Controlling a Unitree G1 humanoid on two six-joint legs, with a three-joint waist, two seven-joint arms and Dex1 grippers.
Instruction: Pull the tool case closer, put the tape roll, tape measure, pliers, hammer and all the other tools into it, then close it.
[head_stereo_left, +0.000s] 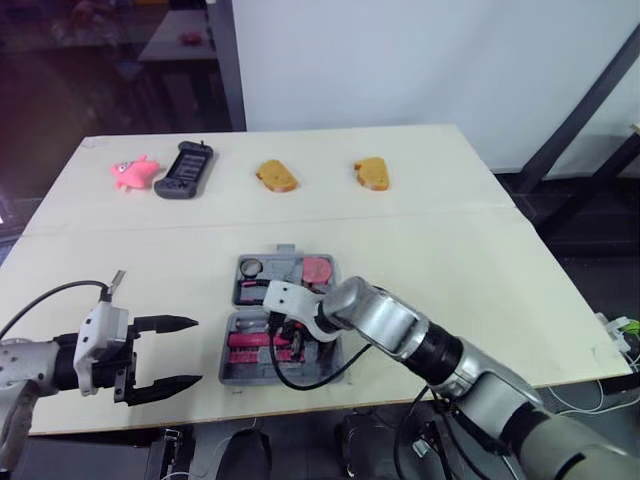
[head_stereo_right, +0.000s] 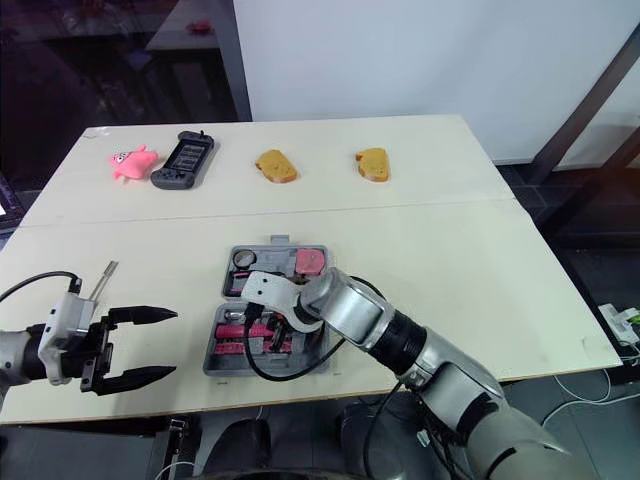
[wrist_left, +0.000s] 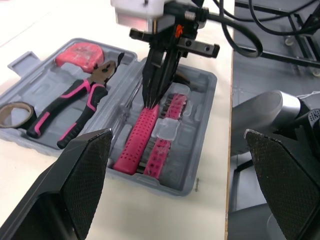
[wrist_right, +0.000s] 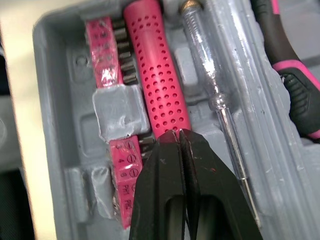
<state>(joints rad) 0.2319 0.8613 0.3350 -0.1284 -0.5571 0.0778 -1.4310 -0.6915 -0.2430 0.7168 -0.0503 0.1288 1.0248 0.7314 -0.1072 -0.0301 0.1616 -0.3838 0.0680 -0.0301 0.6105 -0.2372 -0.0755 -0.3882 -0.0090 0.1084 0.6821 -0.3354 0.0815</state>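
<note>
Pale surface (head_stereo_left: 450, 250) spreads wide. At its near left the left hand (head_stereo_left: 196, 351) hovers, fingers spread, pointing right at the open case (head_stereo_left: 228, 372). The case's far half holds the tape roll (wrist_left: 12, 112) at left, the pliers (wrist_left: 75, 105) lying lengthwise with their nose to the right, and the tape measure (wrist_left: 80, 55) at right. In the near half the pink handle (wrist_right: 157, 75) lies lengthwise, left to right, beside a clear tester (wrist_right: 210, 85). The right hand (wrist_left: 152, 102), fingers pressed together, meets that handle's right end.

Open tool case (head_stereo_left: 250, 378) sat on the desk (head_stereo_left: 450, 260); left claw (head_stereo_left: 198, 351) gaped beside it; right claw (head_stereo_left: 283, 342) hung inside it.
</note>
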